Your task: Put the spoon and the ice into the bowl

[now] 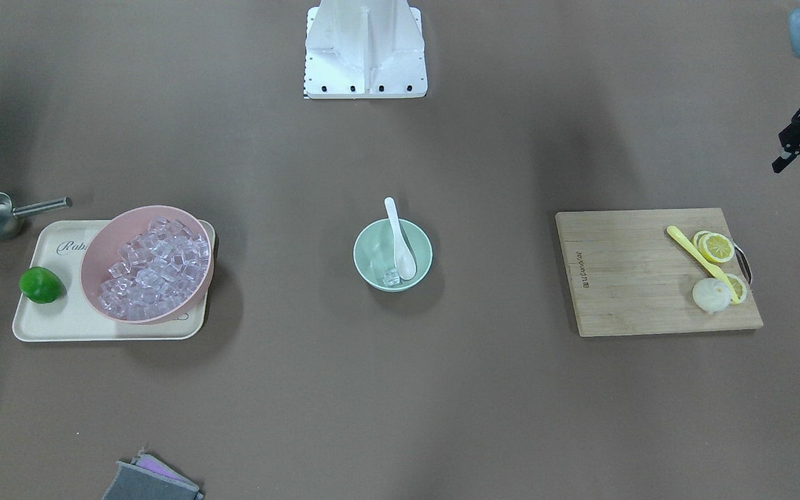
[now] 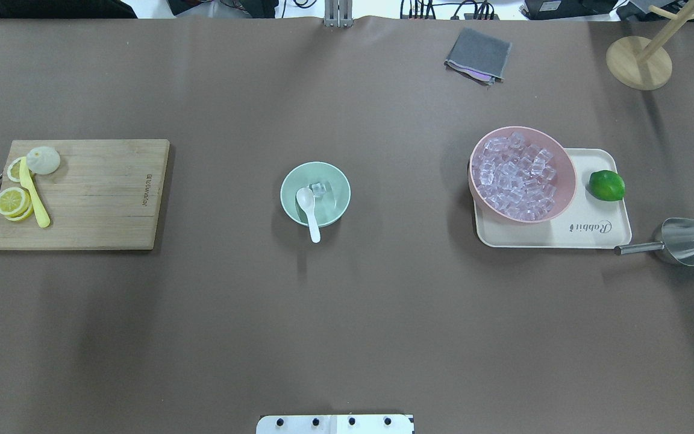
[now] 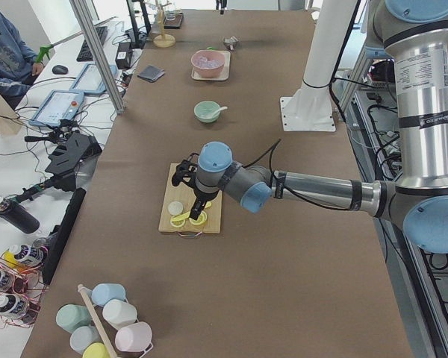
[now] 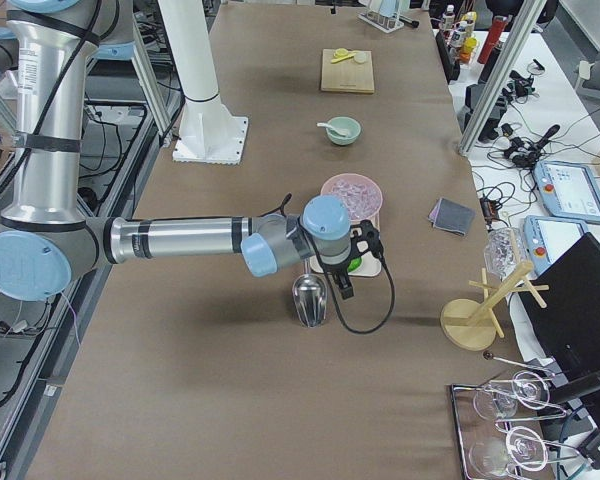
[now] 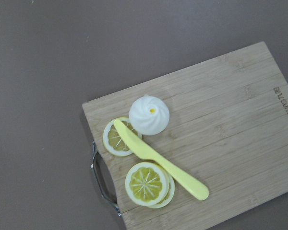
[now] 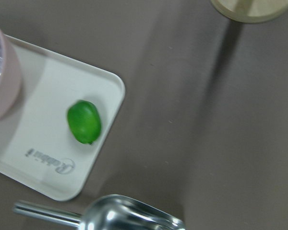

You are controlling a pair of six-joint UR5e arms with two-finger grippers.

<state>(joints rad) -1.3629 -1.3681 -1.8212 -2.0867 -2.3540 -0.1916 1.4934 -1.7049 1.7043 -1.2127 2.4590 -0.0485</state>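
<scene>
"Where is the spoon sitting?"

"It is lying in the bowl beside the ice, with its handle poking over the rim at 6 o'clock, seen from overhead."

"And the grippers?"

"The overhead view is missing them. The side views are showing the left gripper hanging over the cutting board at the bowl's 9 o'clock. The right gripper is hanging near the metal scoop at 3 o'clock. Both are well apart from the bowl, and their jaws are wide apart."

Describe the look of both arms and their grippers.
The left arm and right arm are silver-grey tubes with rounded joints and light blue caps. The left gripper and right gripper are black. A thin black cable loops at each wrist, and a printed label marks the left arm's upright link.
</scene>
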